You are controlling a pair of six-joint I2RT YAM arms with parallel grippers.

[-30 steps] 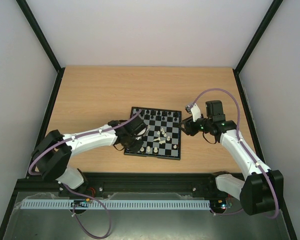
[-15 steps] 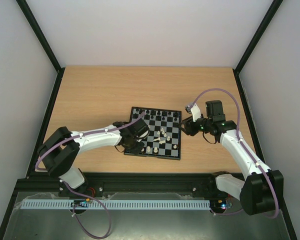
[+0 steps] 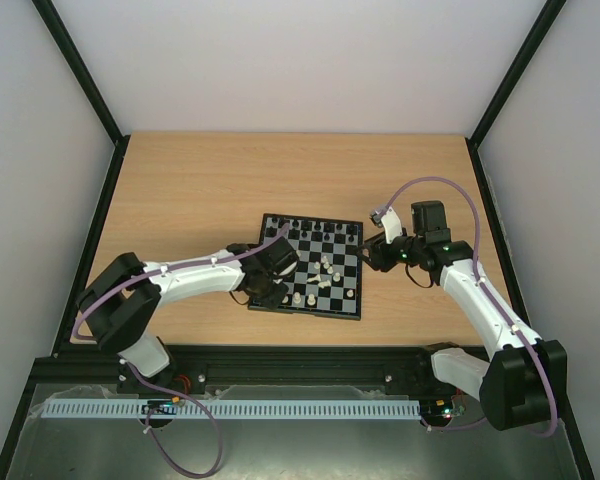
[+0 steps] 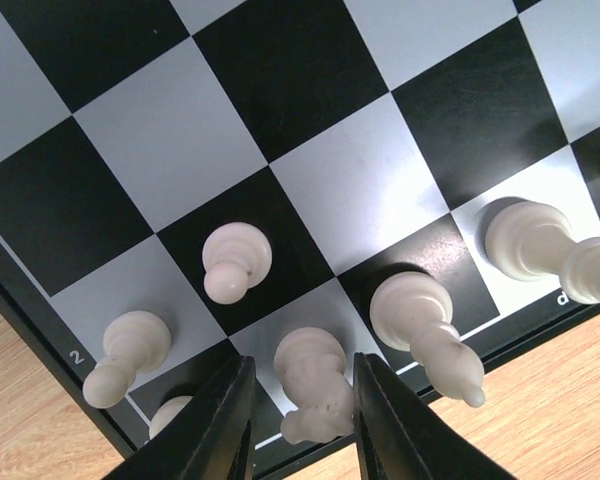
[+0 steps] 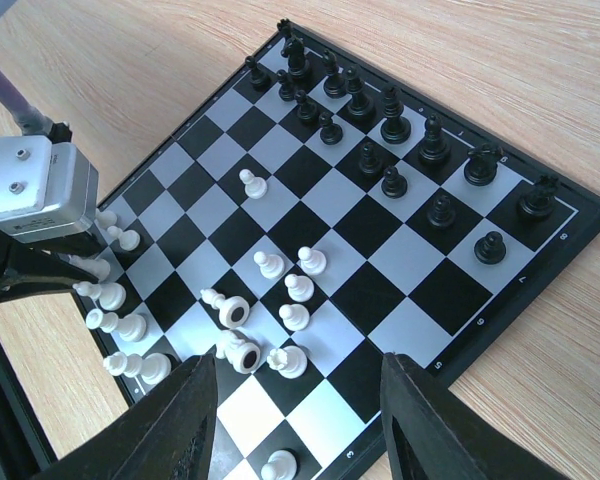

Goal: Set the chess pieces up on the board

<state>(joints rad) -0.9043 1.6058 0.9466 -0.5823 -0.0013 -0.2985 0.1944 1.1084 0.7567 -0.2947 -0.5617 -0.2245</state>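
Observation:
The board (image 3: 311, 313) lies mid-table, also in the left wrist view (image 4: 310, 130) and the right wrist view (image 5: 420, 262). My left gripper (image 3: 277, 292) is low over its near-left corner. Its jaws (image 4: 305, 362) straddle an upright cream-white knight (image 4: 315, 390) on a back-rank square; the right finger touches it and a small gap shows on the left. A white bishop (image 4: 425, 325) and pawns (image 4: 235, 262) stand beside it. My right gripper (image 3: 372, 255) hovers open and empty (image 5: 298, 358) at the board's right edge. Black pieces (image 5: 380, 130) line the far ranks.
Several white pawns (image 5: 298, 288) cluster mid-board, with two toppled white pieces (image 5: 238, 335) beside them. More white pieces (image 5: 120, 325) stand along the near-left edge under the left wrist housing (image 5: 35, 185). Bare wooden table (image 3: 200, 190) surrounds the board, inside black frame rails.
The left arm's shoulder and elbow swung forward and its gripper shifted slightly right at the board's near-left corner. The right arm has not moved.

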